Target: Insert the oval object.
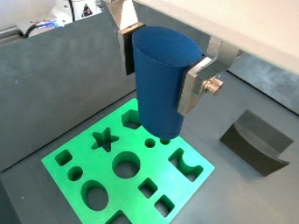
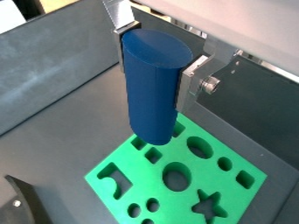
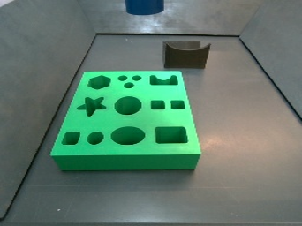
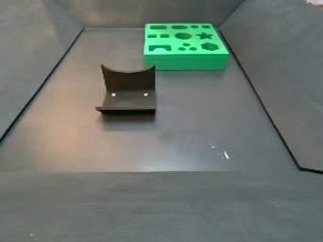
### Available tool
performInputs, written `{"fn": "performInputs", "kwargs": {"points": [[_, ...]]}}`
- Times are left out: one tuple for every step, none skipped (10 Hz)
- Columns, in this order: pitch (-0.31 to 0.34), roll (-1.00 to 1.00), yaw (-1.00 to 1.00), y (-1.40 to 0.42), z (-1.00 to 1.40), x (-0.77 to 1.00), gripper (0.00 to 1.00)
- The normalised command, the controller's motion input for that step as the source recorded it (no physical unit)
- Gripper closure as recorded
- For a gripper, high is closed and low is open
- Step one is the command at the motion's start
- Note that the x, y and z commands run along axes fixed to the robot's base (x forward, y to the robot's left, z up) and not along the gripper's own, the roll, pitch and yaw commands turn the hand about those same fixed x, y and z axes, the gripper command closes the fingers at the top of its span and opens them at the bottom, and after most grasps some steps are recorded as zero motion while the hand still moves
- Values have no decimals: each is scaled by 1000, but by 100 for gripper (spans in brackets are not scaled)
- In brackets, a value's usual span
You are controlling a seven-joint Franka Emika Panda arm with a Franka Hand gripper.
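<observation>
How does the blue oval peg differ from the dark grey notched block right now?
The oval object is blue, tall and smooth; the notched block is dark grey and squat, with a curved scoop on top. The peg hangs clamped in the claw above the green board; the block rests on the floor beside it.

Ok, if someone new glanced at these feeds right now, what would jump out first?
Probably the dark blue oval object, held upright between the fingers of the gripper and hanging above the bright green board full of shaped holes; in a side view only its lower end pokes in at the top edge. Next, the dark grey notched block, standing alone on the grey floor apart from the board.
</observation>
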Motion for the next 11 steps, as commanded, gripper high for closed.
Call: {"fn": "performInputs", "kwargs": {"points": [[-24,34,229,-737,-1000,-103,100],[-30,80,243,-817,-1000,-40,100],[-39,86,231,-826,-1000,-51,100],[-36,124,134,-794,-1000,0,100],[0,0,0,-477,-1000,146,100],[0,-113,-143,-394,-829,11,100],[0,-197,-349,-369,-711,0,100],[0,-183,-511,-217,-766,-94,100],[0,-106,-271,-26,-903,0,100],[-17,-24,-171,0,-889,-60,100],[-21,57,-177,-71,-743,0,100]]}}
